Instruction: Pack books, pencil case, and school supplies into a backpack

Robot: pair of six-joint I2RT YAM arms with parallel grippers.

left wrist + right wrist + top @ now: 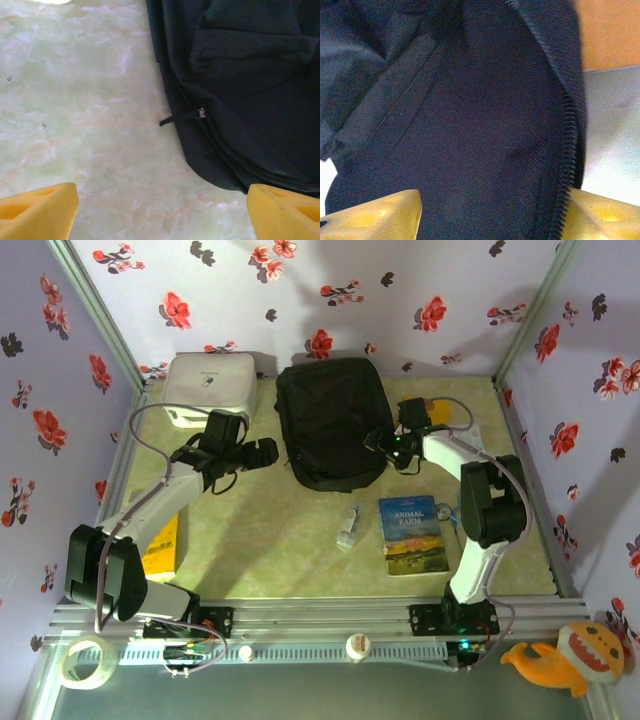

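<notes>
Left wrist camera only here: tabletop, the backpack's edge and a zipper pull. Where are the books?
Observer: The blue book lies flat on the table, near its front right, apart from the backpack.
Operator: And the yellow one?
Observer: The yellow book lies near the table's left edge, partly under the left arm.
Operator: Where's the right gripper?
Observer: The right gripper is at the backpack's right side, fingers apart, zipper teeth running between them.
</notes>
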